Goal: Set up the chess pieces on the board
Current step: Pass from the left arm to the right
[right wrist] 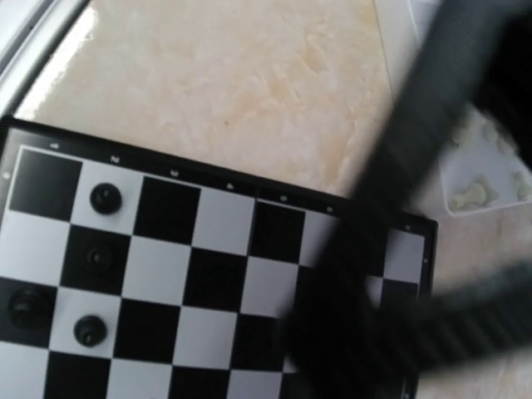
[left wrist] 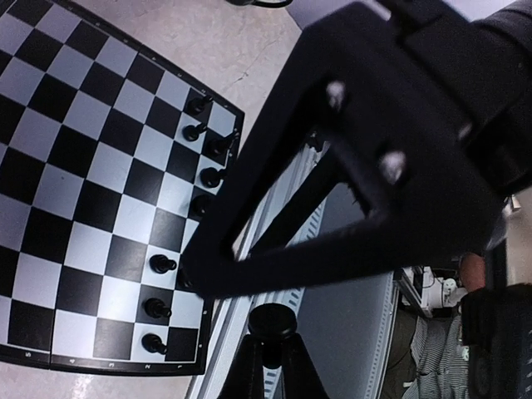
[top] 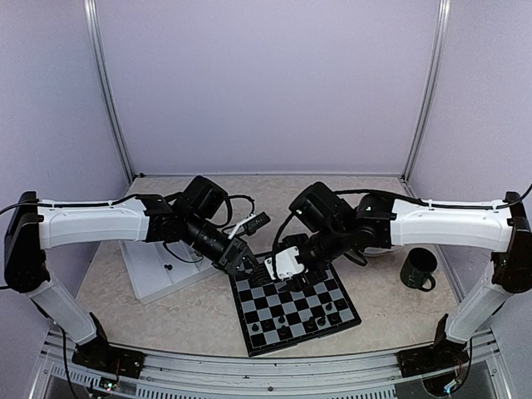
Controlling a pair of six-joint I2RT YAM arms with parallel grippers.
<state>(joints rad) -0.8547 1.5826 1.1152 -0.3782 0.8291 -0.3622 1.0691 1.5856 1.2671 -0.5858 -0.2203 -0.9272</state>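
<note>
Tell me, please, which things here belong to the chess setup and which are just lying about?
Belong to the job:
- board
- black pieces standing on it
- white pieces
- tray beside the board

Just lying about:
- mug, off to the board's other side

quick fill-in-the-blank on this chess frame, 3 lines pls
1. Every piece standing on the board is ____.
2. In the top view, the mug sits to the board's ____.
3. The white pieces lie off the board in a ____.
Missing: black; right; tray.
</note>
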